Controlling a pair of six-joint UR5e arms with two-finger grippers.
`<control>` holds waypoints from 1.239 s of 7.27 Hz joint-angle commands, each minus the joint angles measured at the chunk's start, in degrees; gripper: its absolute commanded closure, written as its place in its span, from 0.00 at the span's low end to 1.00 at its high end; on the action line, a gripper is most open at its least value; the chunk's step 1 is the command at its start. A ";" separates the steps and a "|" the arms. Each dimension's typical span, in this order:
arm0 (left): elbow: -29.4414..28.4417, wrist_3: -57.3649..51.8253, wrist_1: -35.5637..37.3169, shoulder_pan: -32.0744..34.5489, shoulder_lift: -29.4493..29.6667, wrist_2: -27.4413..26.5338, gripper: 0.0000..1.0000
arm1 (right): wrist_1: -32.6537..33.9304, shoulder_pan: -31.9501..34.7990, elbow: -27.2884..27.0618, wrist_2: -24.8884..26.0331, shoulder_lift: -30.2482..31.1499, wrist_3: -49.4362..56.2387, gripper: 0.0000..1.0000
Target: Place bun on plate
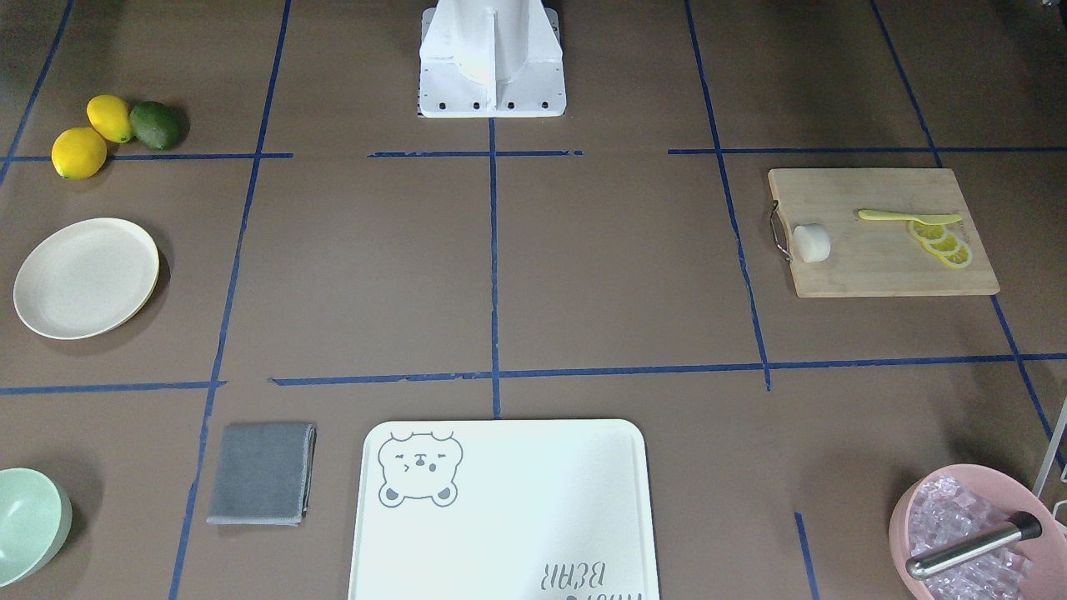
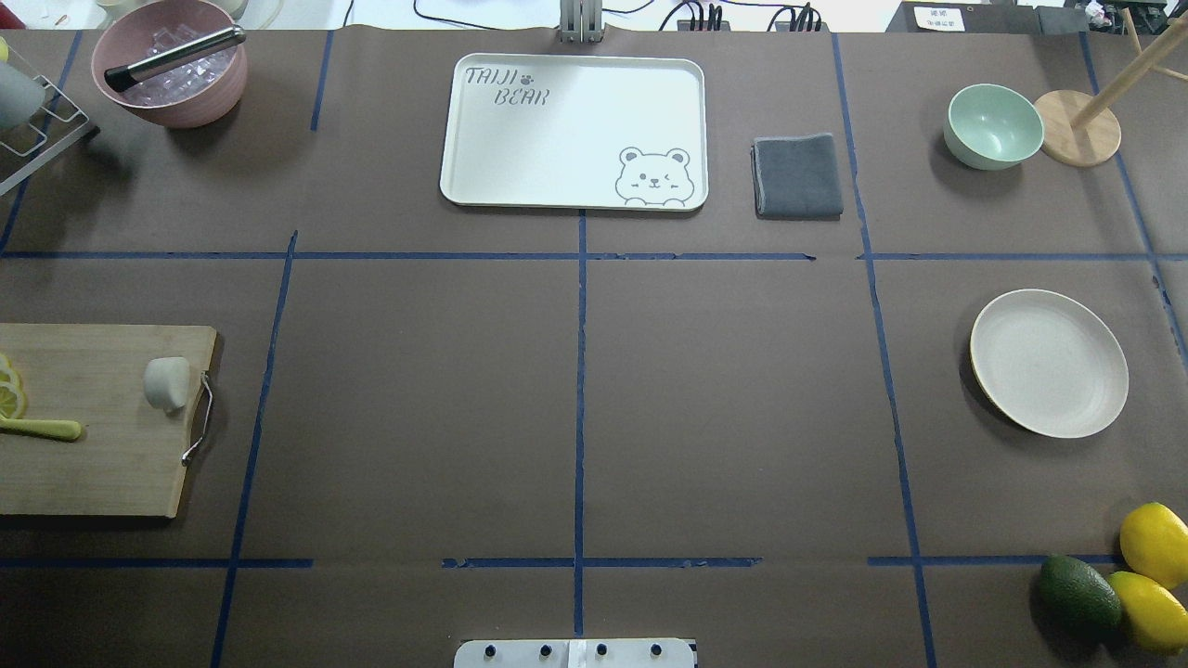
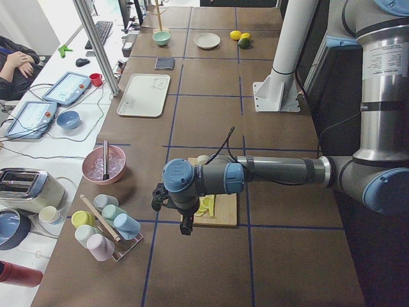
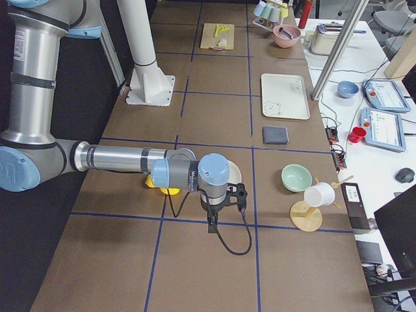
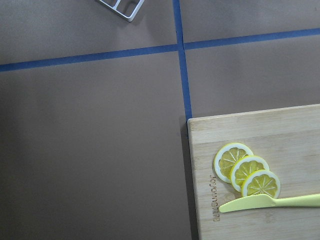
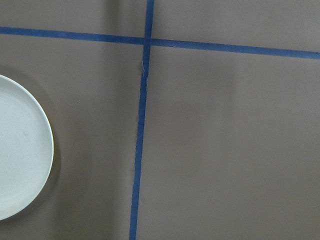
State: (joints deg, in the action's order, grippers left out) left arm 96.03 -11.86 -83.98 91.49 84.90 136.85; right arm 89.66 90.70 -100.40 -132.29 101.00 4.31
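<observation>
At the far left a pink bowl [image 2: 172,93] holds clear ice and a metal tool [image 2: 176,57] that leans over its rim. Nearer the robot on that side lies a wooden cutting board [image 2: 102,445], with lemon slices [image 2: 9,390] and a pale yellow knife [image 2: 42,429] at its outer end. The bun [image 2: 167,383] sits on the board's inner end, just beside the wire handle [image 2: 200,417], and nothing holds it. The left gripper [image 3: 186,229] hangs over the outer end of the board, well above it. It shows only in the side view, and its fingers are apart. In the middle, on the far side of the brown table [image 2: 580,417], lies a white tray [image 2: 557,139] with a bear print, and a folded grey cloth [image 2: 798,176] just to its right. Further right stand a pale green bowl [image 2: 993,125] and a wooden stand [image 2: 1077,128]. The plate [image 2: 1049,376] lies bare on the right side, well apart from the bun, with the whole table between them. The right gripper [image 4: 212,226] hangs above the table near the plate; its fingers are apart too. At the near right corner an avocado [image 2: 1078,594] touches one of two lemons [image 2: 1155,543].
</observation>
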 commanded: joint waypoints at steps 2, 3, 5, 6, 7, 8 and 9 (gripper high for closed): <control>-0.31 -0.26 0.04 0.00 0.44 -0.35 0.00 | 0.08 0.00 0.12 0.10 -0.10 0.26 0.00; 0.03 -0.18 -0.04 0.00 0.00 -0.44 0.00 | 0.17 -0.17 0.20 0.10 -0.37 0.00 0.00; -0.84 0.26 -0.22 -0.09 0.52 -0.44 0.00 | -0.01 -0.52 0.64 -0.77 -0.54 0.09 0.00; -0.67 0.18 -0.22 0.00 0.27 -0.26 0.00 | -4.79 -4.79 0.82 -1.21 -0.54 0.18 0.00; -0.75 0.18 -0.22 -0.09 0.26 -0.18 0.00 | -13.72 -7.01 4.39 -1.65 0.24 -0.17 0.00; -0.67 0.26 -0.22 -0.09 0.26 -0.18 0.00 | -20.07 -8.86 7.64 -2.96 0.25 -4.79 0.00; -0.67 0.18 -0.22 -0.09 0.18 -0.09 0.00 | -25.27 -12.53 7.76 -2.89 0.25 -14.49 0.00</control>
State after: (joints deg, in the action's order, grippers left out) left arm 95.33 -11.65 -84.20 91.42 85.15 136.67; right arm 71.76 82.02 -94.29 -134.70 101.16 -1.25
